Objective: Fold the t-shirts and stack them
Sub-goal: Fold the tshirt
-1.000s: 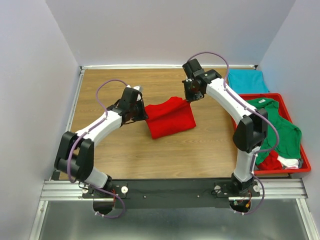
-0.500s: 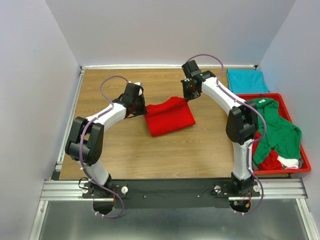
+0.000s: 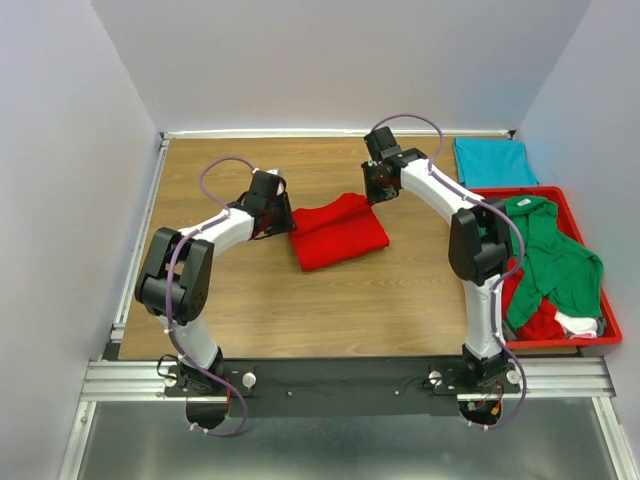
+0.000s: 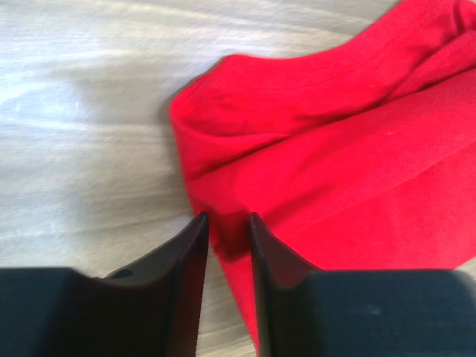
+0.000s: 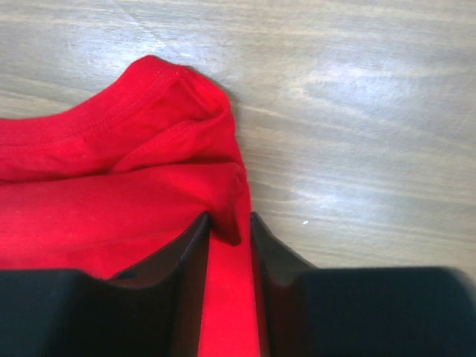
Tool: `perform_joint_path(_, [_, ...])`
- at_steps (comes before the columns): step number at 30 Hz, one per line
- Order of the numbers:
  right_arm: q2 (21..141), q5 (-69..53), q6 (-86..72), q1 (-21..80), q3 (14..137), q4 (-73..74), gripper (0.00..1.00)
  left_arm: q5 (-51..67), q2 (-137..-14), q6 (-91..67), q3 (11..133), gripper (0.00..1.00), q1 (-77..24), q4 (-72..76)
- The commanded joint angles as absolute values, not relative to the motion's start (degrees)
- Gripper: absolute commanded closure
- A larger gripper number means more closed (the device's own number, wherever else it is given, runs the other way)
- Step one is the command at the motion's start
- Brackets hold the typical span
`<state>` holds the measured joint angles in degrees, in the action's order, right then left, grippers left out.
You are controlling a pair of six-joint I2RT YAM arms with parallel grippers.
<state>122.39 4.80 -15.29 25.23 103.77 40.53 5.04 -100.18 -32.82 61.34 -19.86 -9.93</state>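
**One shirt folded and set aside, one nearly folded, the rest waiting in the tray**

In the top view, a teal t-shirt (image 3: 490,162) lies folded flat at the upper right of the table (image 3: 250,300). The red t-shirt (image 3: 340,232) sits mid-frame as a folded rectangle, not yet stacked on the teal one. A green t-shirt (image 3: 555,260) sprawls unfolded over the red tray (image 3: 612,335) at the right edge. The left gripper (image 4: 228,217) and the right gripper (image 5: 229,217) are at opposite corners of the red shirt, each with its jaws a little apart and the hem between them. They are letting go of the cloth. Red and white cloth shows under the green shirt, but we cannot count the garments. Both wrist views cut off most of the red shirt, and the right arm hides the tray's left side.
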Motion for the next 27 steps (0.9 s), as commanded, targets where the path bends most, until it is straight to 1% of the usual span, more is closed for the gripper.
perform_joint_path(1, [119.11, 2.47, -14.06, 24.26, 102.48, 38.50, 0.60, 1.24, -96.08, -31.91, 59.77, 0.47, -19.16, -11.25])
perform_joint_path(3, [116.82, 2.46, -14.41, 24.26, 100.47, 37.97, 0.58, 0.53, -92.21, -31.73, 59.42, 0.41, -19.16, -12.39])
perform_joint_path(5, [114.18, 2.99, -14.68, 24.17, 98.36, 37.10, 0.58, -1.47, -89.05, -31.73, 58.80, 0.39, -19.16, -12.57])
perform_joint_path(8, [109.17, 0.36, -14.07, 24.26, 93.18, 34.29, 0.58, -2.46, -80.80, -31.55, 57.13, 0.39, -19.60, -12.66])
perform_joint_path(10, [106.01, -4.63, -13.71, 24.26, 88.97, 31.74, 0.60, -2.20, -78.15, -30.77, 55.64, 0.40, -21.08, -12.75])
perform_joint_path(12, [104.25, -7.81, -13.89, 24.26, 85.80, 28.14, 0.65, -1.41, -75.68, -30.32, 53.71, 0.44, -22.67, -11.96])
perform_joint_path(13, [103.02, -10.08, -14.23, 24.26, 83.17, 26.73, 0.67, -0.36, -75.33, -30.24, 53.01, 0.48, -24.07, -11.26])
perform_joint_path(14, [102.92, -10.80, -14.93, 24.26, 82.01, 24.28, 0.71, -0.26, -75.76, -30.23, 51.61, 0.50, -24.52, -9.42])
perform_joint_path(15, [103.27, -12.03, -15.03, 24.26, 81.31, 23.39, 0.74, 2.35, -76.37, -30.76, 50.98, 0.52, -24.78, -8.45])
perform_joint_path(16, [103.71, -12.65, -15.20, 24.26, 80.86, 22.33, 0.76, 3.07, -77.33, -30.94, 50.63, 0.57, -24.87, -7.39])
perform_joint_path(18, [104.85, -14.05, -16.43, 24.17, 80.07, 19.44, 0.80, 3.95, -81.11, -31.37, 50.97, 0.61, -24.79, -5.02])
perform_joint_path(19, [105.90, -17.19, -16.78, 23.65, 80.07, 18.38, 0.80, 4.04, -83.82, -31.72, 51.50, 0.64, -24.79, -4.40])
perform_joint_path(20, [106.43, -19.23, -17.40, 23.29, 80.07, 17.15, 0.80, 4.13, -83.85, -31.99, 52.03, 0.65, -24.61, -3.61])
perform_joint_path(21, [106.70, -21.25, -19.66, 22.77, 79.29, 13.31, 0.80, 4.22, -86.37, -32.51, 52.55, 0.66, -23.83, -1.43])
perform_joint_path(22, [106.96, -25.53, -21.17, 21.28, 78.58, 10.75, 0.80, 4.65, -87.53, -33.22, 52.73, 0.66, -23.04, -0.36])
perform_joint_path(25, [108.89, -33.27, -28.02, 18.73, 76.99, 0.55, 0.79, 9.31, -91.48, -36.20, 53.26, 0.67, -20.22, 6.57])
perform_joint_path(26, [110.64, -37.31, -31.26, 17.59, 77.17, -4.95, 0.76, 11.40, -93.50, -37.52, 53.61, 0.68, -19.43, 9.81])
perform_joint_path(27, [112.05, -37.35, -32.94, 17.14, 77.17, -7.27, 0.75, 12.30, -94.73, -37.96, 54.14, 0.68, -19.42, 10.89])
